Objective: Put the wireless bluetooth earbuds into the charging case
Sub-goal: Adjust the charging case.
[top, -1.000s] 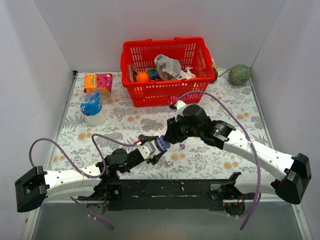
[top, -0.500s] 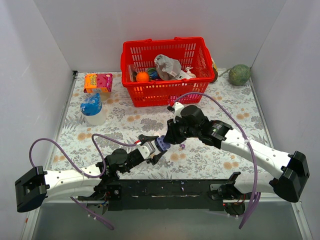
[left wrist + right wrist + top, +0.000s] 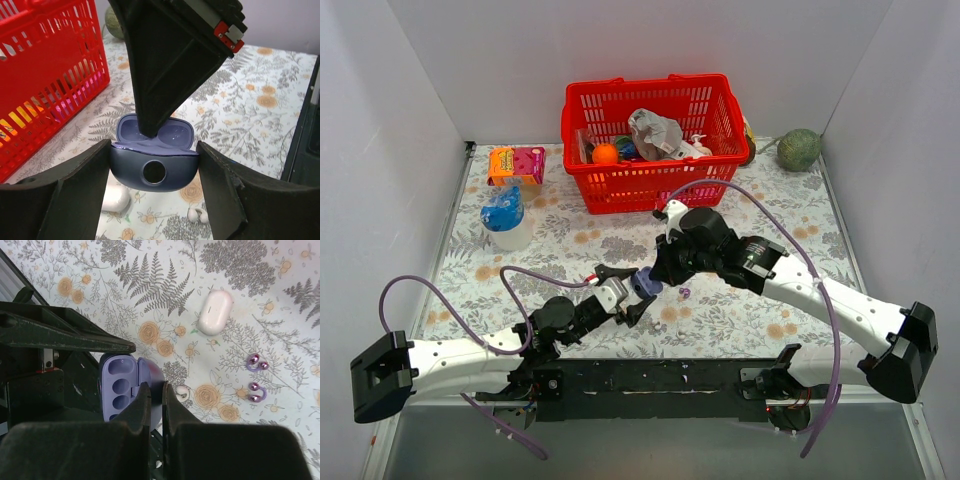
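The purple charging case [image 3: 154,169] is open, with its sockets empty [image 3: 116,385]. My left gripper [image 3: 154,175] is shut on its body and holds it above the table. My right gripper [image 3: 156,390] is shut on the case's raised lid from above. Both meet at the table's near middle, around the case [image 3: 642,284]. Two glossy purple earbuds [image 3: 256,362] [image 3: 256,392] lie on the cloth to the right of the case, small in the top view [image 3: 685,293]. A pale whitish piece [image 3: 182,391] lies on the cloth just beside the lid, and it also shows in the left wrist view [image 3: 197,215].
A white oval case [image 3: 215,311] lies on the cloth beyond the purple one, and also shows under it [image 3: 116,198]. A red basket [image 3: 645,180] of items stands at the back. An orange-pink box [image 3: 515,163] and a blue-topped cup [image 3: 507,218] are at the back left. A green ball [image 3: 799,149] is at the back right.
Both grippers and the case have shifted only slightly; the right wrist has turned a little. The left hold is unchanged; the right gripper has closed.
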Tool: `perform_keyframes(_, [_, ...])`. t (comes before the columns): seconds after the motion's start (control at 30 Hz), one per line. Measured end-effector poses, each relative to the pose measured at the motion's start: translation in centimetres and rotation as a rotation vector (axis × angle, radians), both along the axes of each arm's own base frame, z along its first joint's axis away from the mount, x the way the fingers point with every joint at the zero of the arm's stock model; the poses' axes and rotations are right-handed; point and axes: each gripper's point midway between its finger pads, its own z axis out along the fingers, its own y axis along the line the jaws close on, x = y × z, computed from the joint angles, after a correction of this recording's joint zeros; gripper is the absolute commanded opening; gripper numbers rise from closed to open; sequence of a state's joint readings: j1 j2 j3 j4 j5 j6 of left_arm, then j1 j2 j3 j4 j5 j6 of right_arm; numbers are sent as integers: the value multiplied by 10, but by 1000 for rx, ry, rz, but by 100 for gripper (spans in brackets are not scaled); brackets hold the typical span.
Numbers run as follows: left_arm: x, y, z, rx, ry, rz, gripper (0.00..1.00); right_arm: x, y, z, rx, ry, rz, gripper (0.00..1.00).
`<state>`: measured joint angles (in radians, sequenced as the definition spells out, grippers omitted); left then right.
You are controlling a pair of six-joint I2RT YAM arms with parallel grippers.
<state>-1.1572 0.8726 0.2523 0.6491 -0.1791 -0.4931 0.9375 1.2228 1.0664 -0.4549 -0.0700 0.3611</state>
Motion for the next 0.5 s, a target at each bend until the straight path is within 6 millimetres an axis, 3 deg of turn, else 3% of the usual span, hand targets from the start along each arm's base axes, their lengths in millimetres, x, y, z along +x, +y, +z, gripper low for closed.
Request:
perform_keyframes(0.03, [1, 0, 3, -12, 4, 8, 75, 1, 0, 3, -3, -11, 0, 1])
perform_keyframes(0.07, [2, 0, 6, -29, 16, 21, 98, 4, -1, 10, -9, -41, 3, 1])
perform_keyframes(0.33, [13, 21, 2, -70, 139, 154, 98, 27, -26, 69, -39, -274, -20, 1])
perform_keyframes(0.43, [12, 23, 12, -110, 205, 159, 98, 27, -30, 74, -71, -335, 5, 1])
perform_keyframes(0.5, [4, 16, 30, -147, 244, 86, 98, 24, -30, 72, -120, -393, 49, 1])
